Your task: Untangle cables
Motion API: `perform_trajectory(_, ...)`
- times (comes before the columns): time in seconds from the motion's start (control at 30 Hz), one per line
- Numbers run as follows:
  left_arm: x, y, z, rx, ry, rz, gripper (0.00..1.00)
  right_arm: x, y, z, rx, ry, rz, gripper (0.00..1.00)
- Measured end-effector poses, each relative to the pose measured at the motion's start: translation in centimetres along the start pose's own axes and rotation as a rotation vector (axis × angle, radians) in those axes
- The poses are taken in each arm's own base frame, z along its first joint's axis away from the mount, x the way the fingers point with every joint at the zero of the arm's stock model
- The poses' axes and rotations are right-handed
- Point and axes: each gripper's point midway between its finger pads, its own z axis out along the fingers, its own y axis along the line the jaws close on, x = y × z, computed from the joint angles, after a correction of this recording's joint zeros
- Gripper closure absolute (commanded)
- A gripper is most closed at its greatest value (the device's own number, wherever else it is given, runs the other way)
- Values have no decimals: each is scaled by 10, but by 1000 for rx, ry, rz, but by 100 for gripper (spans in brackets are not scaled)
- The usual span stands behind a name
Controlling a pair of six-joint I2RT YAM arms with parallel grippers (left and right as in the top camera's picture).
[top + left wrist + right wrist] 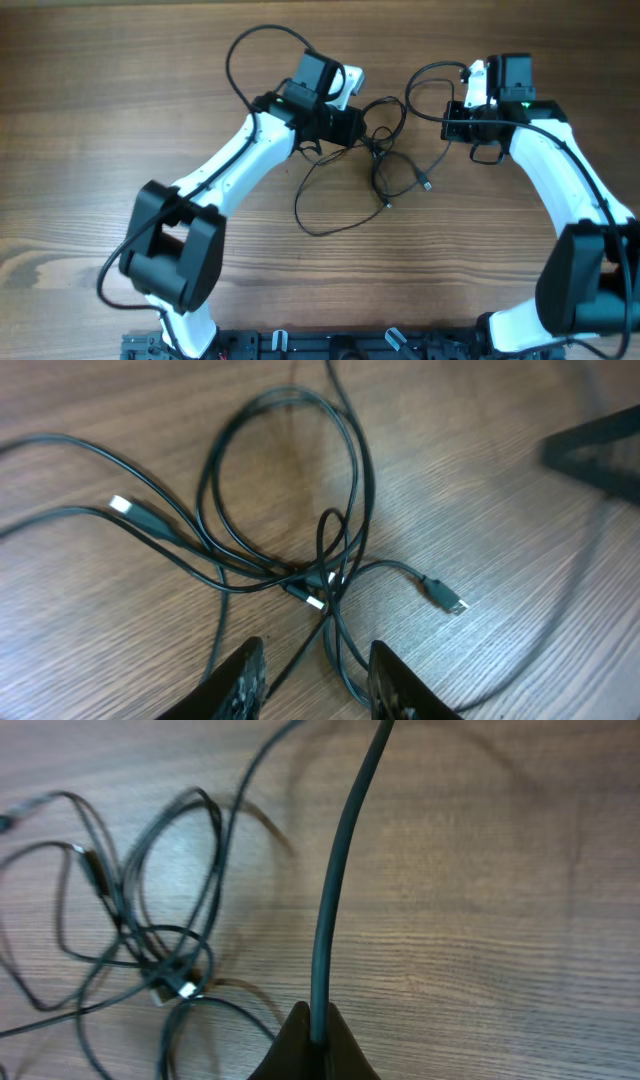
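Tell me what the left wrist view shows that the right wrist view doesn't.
Only the left wrist view: the left fingers standing apart with thin cable strands running between them, and a dark blurred shape at the upper right. Only the right wrist view: the right fingers shut on one cable that rises up the frame. Both: the tangle of cables with a light-tipped plug at its knot, lying on the wooden table.

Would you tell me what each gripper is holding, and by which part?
The right gripper pinches a cable partway along its length; the left gripper holds nothing.
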Motion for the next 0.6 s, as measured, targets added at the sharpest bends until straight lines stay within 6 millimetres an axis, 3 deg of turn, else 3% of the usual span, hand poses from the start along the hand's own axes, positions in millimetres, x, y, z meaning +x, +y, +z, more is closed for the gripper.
perform_trajectory(0.17, 22, -6, 29, 6, 73, -25, 62, -6, 6, -13, -16, -36, -13, 96)
perform_trajectory(0.37, 27, -29, 36, 33, 84, 7, 63, -6, 6, -13, -19, -35, -12, 96)
perform_trajectory(0.6, 38, -23, 49, 23, 119, -19, 66, -6, 6, -13, -19, -34, -12, 96)
